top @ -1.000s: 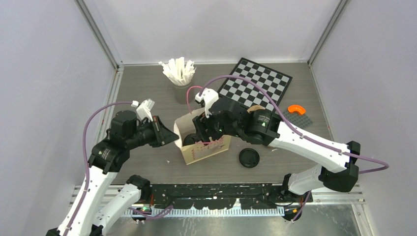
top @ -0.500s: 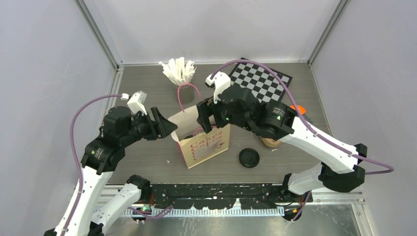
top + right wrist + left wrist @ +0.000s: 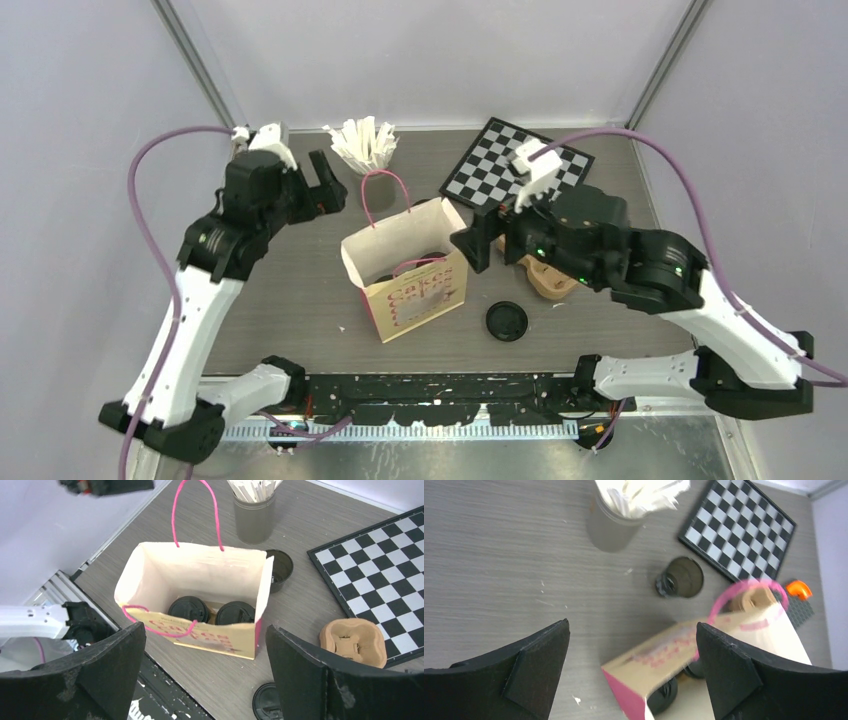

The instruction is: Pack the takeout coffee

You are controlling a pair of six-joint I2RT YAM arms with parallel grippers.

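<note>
Two lidded cups (image 3: 188, 609) stand inside the paper bag (image 3: 165, 575), well below my right claw (image 3: 205, 630), which is spread wide and empty. My left claw (image 3: 328, 185), also spread, hangs well apart from them.

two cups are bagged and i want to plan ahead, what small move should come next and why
Probably lower the open, empty right pincer toward the loose lid: two lidded cups already sit in the bag, but a third cup behind it stands uncapped, so it likely needs that lid first.
</note>
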